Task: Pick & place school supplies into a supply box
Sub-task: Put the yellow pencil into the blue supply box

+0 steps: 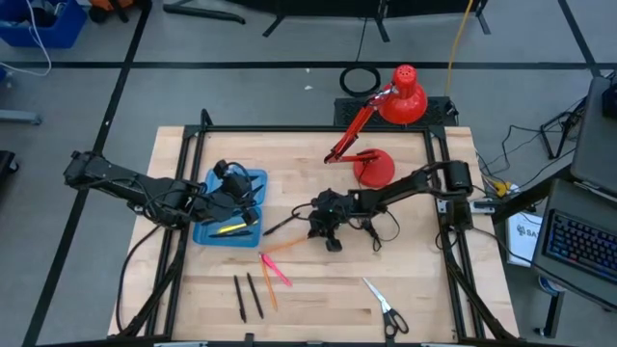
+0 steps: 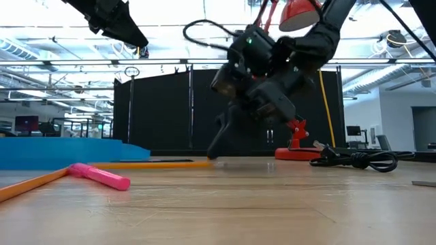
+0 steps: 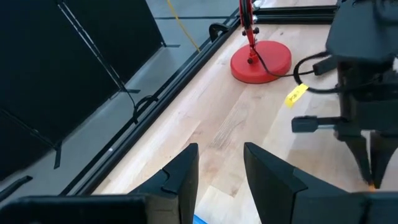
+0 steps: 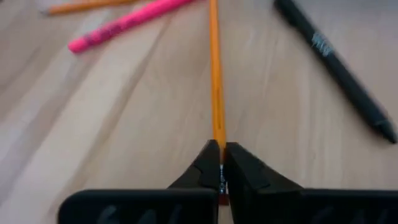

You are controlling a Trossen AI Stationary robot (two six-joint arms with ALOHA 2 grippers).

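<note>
Where fingers hide it: thin orange pencil's point(image 4: 215, 74) near end, nipped tight by right gripper point(image 4: 221, 163).
Left gripper point(image 3: 219, 169): part open, empty, above translucent blue plastic box point(image 1: 214, 235).

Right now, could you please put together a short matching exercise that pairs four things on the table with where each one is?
Things:
1. orange pencil
2. scissors
3. blue box
4. red lamp

Places:
A. lying alone near the table's front edge, towards the right arm's side
B. under the left gripper, which is open
C. standing at the back of the table
D. pinched at one end by the right gripper, at the table's middle

Pairs: 1-D, 2-A, 3-B, 4-C
</note>
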